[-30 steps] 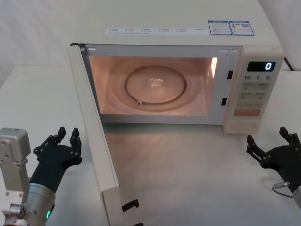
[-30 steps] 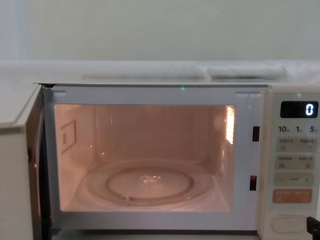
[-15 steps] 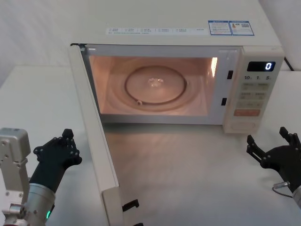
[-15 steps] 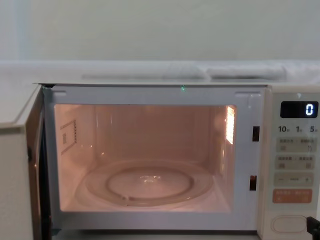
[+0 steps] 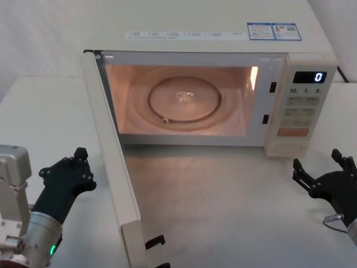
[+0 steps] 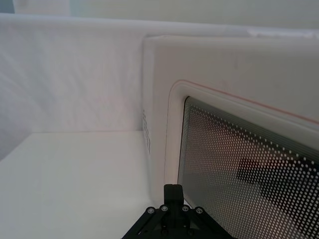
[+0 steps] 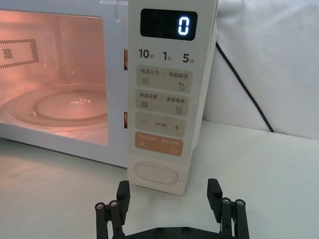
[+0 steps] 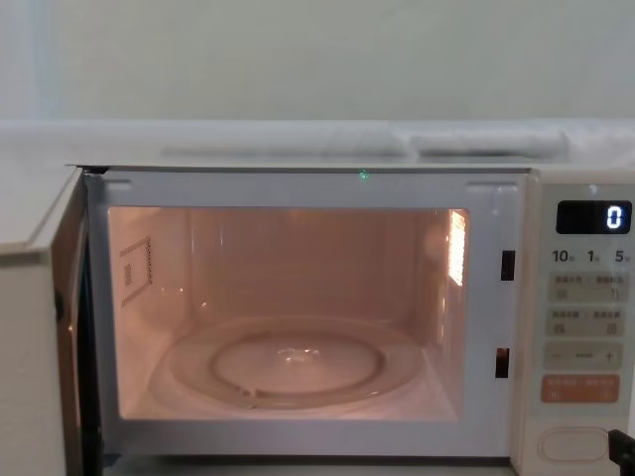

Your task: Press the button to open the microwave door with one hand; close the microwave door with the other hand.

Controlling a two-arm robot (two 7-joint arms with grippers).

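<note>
While microwave door (image 5: 111, 162) hangs open, left pincer (image 5: 71, 170) pressed together beside it; right pincer (image 7: 170, 203) spread facing button (image 7: 156, 175).

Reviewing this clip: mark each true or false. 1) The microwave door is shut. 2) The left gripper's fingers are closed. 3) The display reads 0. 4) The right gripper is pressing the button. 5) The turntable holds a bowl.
1) False: the microwave door stands wide open.
2) True: the left gripper, outside the door, has its fingers closed.
3) True: the display reads 0.
4) False: the right gripper sits open, short of the button.
5) False: the turntable is bare.
</note>
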